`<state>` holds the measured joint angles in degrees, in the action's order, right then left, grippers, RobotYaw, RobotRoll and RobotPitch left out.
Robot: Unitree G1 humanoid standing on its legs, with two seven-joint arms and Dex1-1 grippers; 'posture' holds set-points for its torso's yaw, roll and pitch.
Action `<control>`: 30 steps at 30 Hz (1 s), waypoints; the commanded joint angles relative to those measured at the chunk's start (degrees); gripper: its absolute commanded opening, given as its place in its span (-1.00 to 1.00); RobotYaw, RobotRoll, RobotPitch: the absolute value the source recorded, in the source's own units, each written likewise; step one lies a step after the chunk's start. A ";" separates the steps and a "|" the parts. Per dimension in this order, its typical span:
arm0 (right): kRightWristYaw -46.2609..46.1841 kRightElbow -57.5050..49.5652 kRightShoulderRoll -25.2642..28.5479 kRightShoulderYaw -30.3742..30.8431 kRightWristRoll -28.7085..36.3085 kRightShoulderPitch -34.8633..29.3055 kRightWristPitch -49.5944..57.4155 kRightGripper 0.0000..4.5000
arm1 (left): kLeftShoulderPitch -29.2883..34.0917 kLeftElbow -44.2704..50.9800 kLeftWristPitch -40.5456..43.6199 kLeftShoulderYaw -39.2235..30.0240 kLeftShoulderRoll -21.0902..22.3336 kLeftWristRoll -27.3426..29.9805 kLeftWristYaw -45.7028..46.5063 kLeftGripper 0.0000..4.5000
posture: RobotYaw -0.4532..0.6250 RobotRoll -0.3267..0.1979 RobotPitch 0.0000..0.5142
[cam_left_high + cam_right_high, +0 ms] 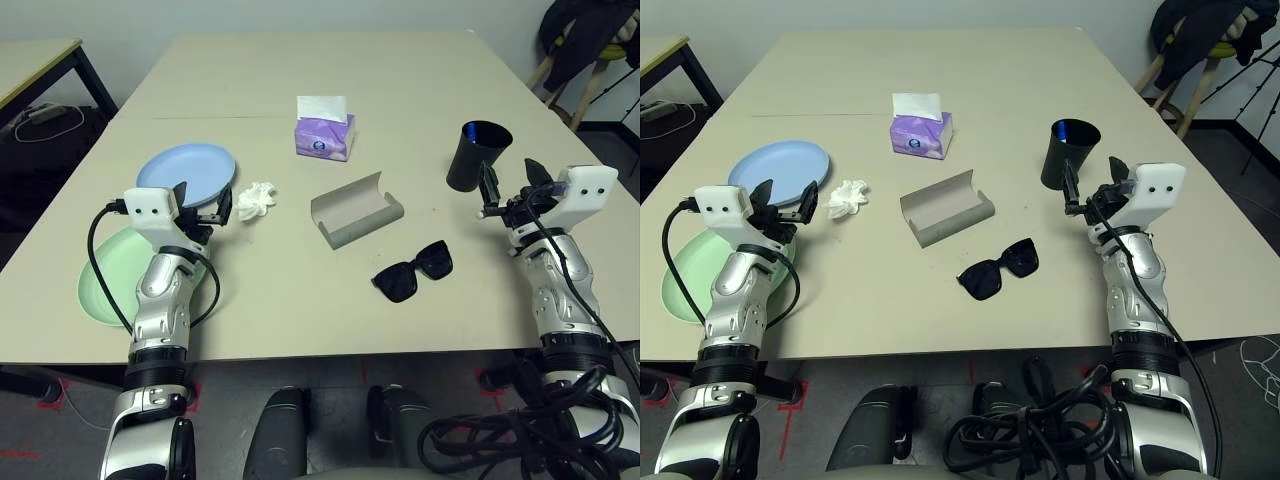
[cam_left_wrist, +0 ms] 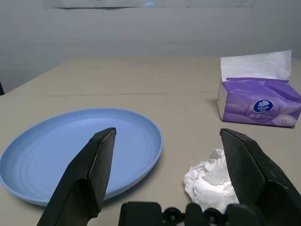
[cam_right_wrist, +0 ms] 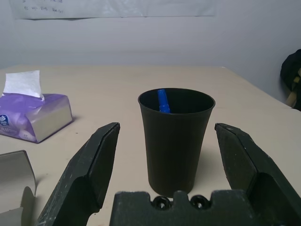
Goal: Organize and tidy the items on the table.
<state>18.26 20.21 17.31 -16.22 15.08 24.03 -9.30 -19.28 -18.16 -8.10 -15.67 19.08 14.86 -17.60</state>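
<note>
Sunglasses (image 1: 413, 271) lie between both grippers, beside gaping case (image 1: 356, 210), likely awaiting stowing. Left gripper (image 1: 198, 208), jaws apart, empty, hovers over green plate (image 1: 100, 290); blue plate (image 2: 70, 155) and tissue wad (image 2: 211, 179) just ahead. Right gripper (image 1: 510, 190), jaws apart, faces cup (image 3: 175, 136) holding pen (image 3: 162, 100) on surface (image 1: 300, 310).

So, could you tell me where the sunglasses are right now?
The black sunglasses lie folded near the table's front edge, just right of centre, in front of the open grey case.

Table (image 1: 400, 90): two plates (image 1: 187, 170) far left, one nearer than the other, tissue wad (image 1: 256, 199) beside them, tissue box (image 1: 324, 135) behind centre, glasses case (image 1: 355, 210) centre, sunglasses (image 1: 413, 271) in front, cup (image 1: 476, 156) right holding pen (image 3: 162, 100).
</note>
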 commanded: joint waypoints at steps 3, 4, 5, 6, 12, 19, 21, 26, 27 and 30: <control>-0.03 -0.37 0.23 -0.20 0.07 -0.96 -0.23 0.99 | 1.47 1.13 0.91 -0.07 0.90 -0.23 -0.51 1.00 | 0.00 0.25 -0.73; -0.16 -0.53 0.12 -0.22 0.07 -1.14 -0.16 0.99 | 1.27 0.95 0.95 -0.10 1.05 -0.21 -0.56 1.00 | 0.00 0.25 -0.73; -0.28 -0.71 0.03 -0.21 0.07 -1.29 -0.10 0.99 | 1.06 0.77 0.95 -0.10 1.15 -0.21 -0.58 1.00 | -0.01 0.25 -0.74; -0.35 -0.83 -0.02 -0.20 0.07 -1.38 -0.06 0.99 | 0.94 0.66 0.93 -0.09 1.21 -0.21 -0.59 1.00 | -0.01 0.25 -0.74; -0.74 -1.60 -0.14 -0.02 -0.01 -1.89 0.21 0.99 | 0.35 0.31 0.87 0.07 1.16 -0.17 -0.41 1.00 | -0.02 0.25 -0.75; -1.41 -2.64 -0.03 0.15 -0.16 -2.42 1.43 0.99 | 0.03 0.80 2.31 -0.74 0.59 0.90 0.87 1.00 | -0.01 0.25 -0.74; -2.65 -3.12 -0.26 -0.15 -0.18 -2.68 2.49 0.99 | -0.04 0.95 2.53 -0.93 0.75 1.07 1.07 1.00 | -0.01 0.25 -0.73; -3.29 -3.76 -0.48 0.27 -0.33 -3.33 2.63 0.99 | 0.04 1.41 2.88 -1.16 1.11 1.00 0.88 1.00 | 0.00 0.25 -0.72; -3.23 -3.95 -0.59 0.42 -0.26 -3.55 2.77 0.99 | 0.11 1.49 3.01 -1.17 1.17 0.96 0.80 1.00 | 0.00 0.25 -0.71; -0.96 -4.60 -0.60 1.17 0.57 -4.45 2.99 0.99 | 0.47 1.87 3.61 -1.11 1.49 0.87 0.30 1.00 | 0.01 0.25 -0.71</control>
<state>15.98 16.84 16.90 -15.96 15.12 20.69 -7.05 -19.38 -17.49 -5.30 -16.80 19.99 15.62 -16.91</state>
